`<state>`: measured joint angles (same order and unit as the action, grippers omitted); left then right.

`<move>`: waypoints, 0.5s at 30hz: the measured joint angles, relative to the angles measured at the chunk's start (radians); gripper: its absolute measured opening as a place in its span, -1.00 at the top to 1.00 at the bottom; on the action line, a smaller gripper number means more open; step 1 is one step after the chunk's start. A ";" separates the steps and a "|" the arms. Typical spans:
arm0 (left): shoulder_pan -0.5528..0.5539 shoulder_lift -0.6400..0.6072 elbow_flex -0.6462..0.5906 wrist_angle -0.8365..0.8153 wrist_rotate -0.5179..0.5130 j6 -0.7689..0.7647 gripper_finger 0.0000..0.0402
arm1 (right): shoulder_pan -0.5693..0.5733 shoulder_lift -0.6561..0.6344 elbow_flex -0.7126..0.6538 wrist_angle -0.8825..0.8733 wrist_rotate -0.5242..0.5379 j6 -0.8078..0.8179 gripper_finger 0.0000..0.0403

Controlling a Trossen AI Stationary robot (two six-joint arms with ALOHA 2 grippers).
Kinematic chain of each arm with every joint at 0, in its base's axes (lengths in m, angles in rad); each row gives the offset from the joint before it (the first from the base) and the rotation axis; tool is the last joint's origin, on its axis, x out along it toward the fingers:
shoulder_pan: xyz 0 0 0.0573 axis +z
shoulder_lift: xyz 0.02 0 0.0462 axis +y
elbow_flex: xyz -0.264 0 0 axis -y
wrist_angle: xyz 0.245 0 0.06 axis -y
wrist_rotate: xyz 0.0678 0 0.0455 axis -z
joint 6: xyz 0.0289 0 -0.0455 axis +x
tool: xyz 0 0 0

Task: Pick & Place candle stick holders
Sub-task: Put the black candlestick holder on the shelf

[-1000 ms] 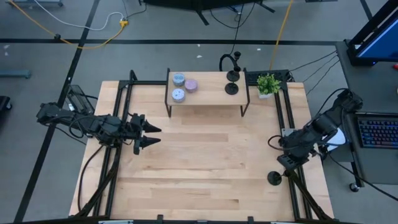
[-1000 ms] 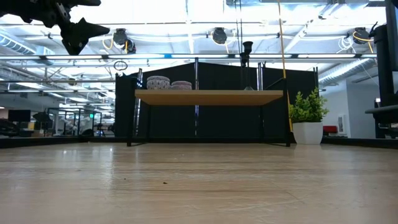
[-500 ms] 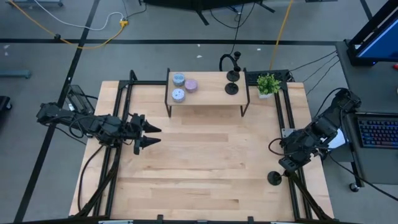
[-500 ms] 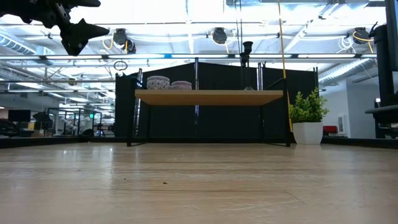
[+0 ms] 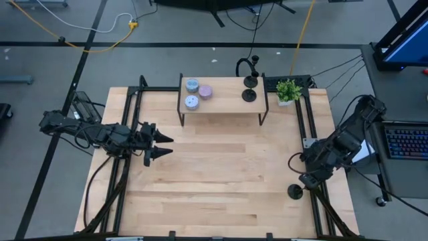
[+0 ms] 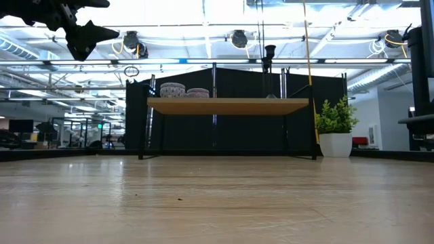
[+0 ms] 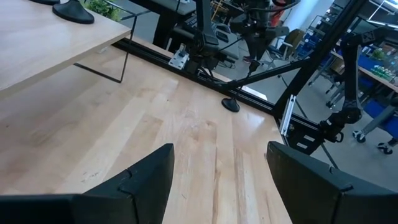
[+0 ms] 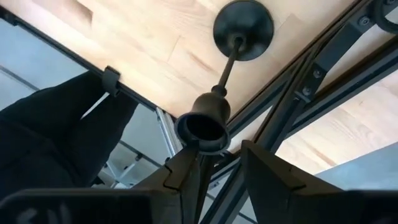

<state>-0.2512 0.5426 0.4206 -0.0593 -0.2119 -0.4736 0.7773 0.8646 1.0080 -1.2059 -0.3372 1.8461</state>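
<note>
over the last second the right gripper (image 5: pixel 309 179) was shifted slightly down and left in the high view, toward the candle holder (image 5: pixel 294 192) at the lower right of the frame; nothing else was moved. this was judged to be the final approach for a grasp, with the pick not yet made.

in the right wrist view the holder's cup (image 8: pixel 204 129) was seen just beyond the fingertips (image 8: pixel 186 171), which were set narrowly apart with nothing between them, the stem leading up to the round base (image 8: pixel 243 28) in the upper part of the frame. that closeness was not readable from the high view, where only a dark disc beside the arm was shown.

two more candle holders (image 5: pixel 249 88) were seen on the small shelf (image 5: pixel 224 104) at the top centre of the high view, with three round tins (image 5: pixel 198 93) to their left.

the left gripper (image 5: pixel 159 146) was held idle at the left of the high view; in the left wrist view its fingers (image 7: pixel 146 180) were spread wide and empty.
</note>
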 joint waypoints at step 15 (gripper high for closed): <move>0.000 0.000 0.000 0.002 -0.001 -0.008 -0.32 | 0.000 -0.001 -0.107 0.065 0.024 -0.033 0.48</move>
<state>-0.2512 0.5430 0.4206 -0.0570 -0.2125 -0.4812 0.7773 0.8635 0.9009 -1.1404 -0.3134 1.8126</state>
